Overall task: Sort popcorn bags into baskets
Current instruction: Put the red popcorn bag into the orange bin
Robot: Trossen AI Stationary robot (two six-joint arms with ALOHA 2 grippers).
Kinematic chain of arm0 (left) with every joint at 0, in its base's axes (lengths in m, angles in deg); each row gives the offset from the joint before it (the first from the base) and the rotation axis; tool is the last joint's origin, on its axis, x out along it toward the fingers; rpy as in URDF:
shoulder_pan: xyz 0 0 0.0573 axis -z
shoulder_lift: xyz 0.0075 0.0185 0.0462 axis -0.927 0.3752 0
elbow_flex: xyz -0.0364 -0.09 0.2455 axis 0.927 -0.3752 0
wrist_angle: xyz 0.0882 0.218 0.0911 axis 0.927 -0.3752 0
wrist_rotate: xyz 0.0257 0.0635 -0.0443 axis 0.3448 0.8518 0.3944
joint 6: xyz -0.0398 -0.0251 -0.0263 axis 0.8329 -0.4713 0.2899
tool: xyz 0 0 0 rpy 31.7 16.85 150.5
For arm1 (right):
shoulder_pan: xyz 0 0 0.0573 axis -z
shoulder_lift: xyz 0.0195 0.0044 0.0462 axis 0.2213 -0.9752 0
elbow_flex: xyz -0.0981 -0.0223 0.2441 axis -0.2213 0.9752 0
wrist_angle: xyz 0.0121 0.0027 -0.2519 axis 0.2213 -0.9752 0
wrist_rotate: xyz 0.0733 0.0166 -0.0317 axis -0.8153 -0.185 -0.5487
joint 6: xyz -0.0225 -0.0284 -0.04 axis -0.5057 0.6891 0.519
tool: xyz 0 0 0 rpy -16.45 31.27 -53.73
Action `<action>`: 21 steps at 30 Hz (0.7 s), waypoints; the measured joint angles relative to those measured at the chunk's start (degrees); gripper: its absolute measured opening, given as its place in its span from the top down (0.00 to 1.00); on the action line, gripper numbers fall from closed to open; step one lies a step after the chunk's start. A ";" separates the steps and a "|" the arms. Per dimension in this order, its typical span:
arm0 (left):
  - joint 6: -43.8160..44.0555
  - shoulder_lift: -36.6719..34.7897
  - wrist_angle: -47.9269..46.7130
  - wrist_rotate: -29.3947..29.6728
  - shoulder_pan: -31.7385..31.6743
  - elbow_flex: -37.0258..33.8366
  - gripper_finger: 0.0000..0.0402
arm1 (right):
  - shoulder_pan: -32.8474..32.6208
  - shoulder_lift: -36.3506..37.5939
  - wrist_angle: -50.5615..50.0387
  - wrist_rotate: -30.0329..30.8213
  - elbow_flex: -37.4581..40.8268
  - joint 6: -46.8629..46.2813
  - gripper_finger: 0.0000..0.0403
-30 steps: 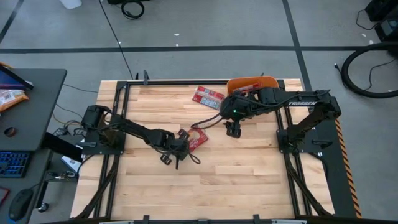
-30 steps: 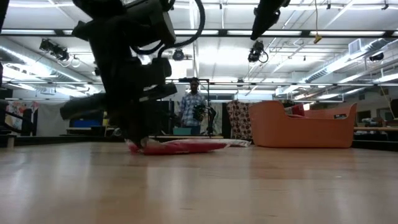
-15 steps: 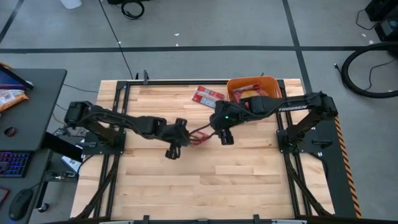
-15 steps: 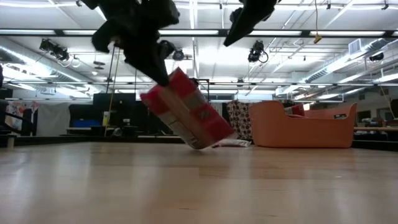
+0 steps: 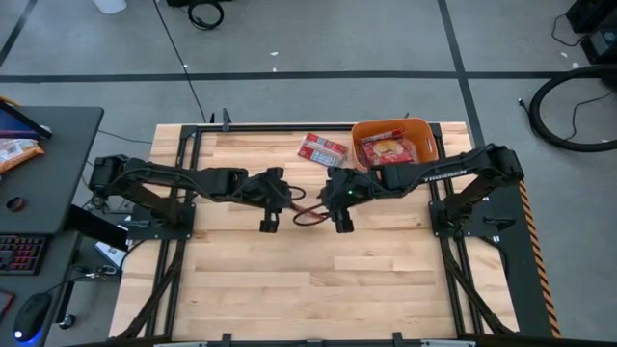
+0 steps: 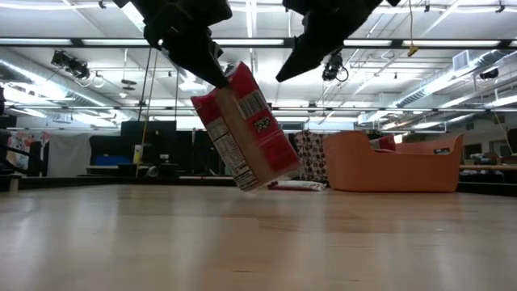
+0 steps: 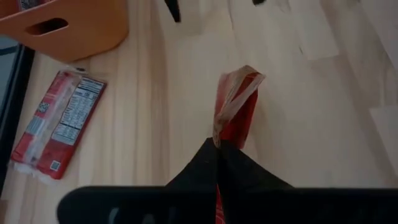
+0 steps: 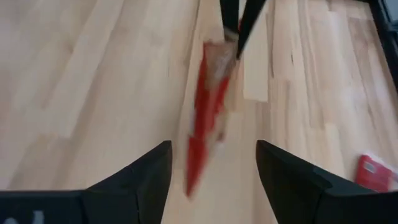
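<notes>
L gripper (image 5: 273, 200) sits mid-table, fingers pinched together on 1 edge of a popcorn bag (image 6: 245, 129), which hangs tilted, clear of the wood, its lower corner close above the table (image 5: 241, 280). R gripper (image 5: 339, 200) is just right of the held bag, fingers (image 8: 144, 177) apart w/ the bag edge-on between them, not touching as far as wrist view shows.

Basket (image 5: 390, 143): orange tub at far-right of tabletop, against the far edge, w/ at least 1 bag inside (image 5: 388, 150). 1 more bag (image 5: 322, 148) lies flat just left of the tub, near the far edge; L wrist view shows it apart from the tub wall (image 7: 68, 28).

Open room: whole near half of the table is bare wood; far-left area also bare. Both arms reach in from the side rails & meet mid-table, so the middle strip is crowded. Black frame rails run along L and R edges.
</notes>
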 joint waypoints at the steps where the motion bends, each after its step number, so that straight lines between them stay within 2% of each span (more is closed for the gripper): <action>1: 0.07 0.00 -0.02 0.00 -0.01 0.00 0.99 | 0.00 0.02 2.25 -0.09 0.96 -1.26 0.43; 8: 0.59 0.00 0.48 0.00 0.02 0.00 1.00 | 0.02 0.02 14.08 0.45 6.26 -7.77 0.45; 16: 3.20 0.01 4.88 0.09 -0.01 0.00 1.00 | 0.00 -0.88 19.56 0.76 8.22 -7.60 0.46; 21: 5.80 0.02 6.67 0.71 -0.01 0.02 1.00 | -0.20 -1.80 21.47 0.91 8.19 -7.30 0.52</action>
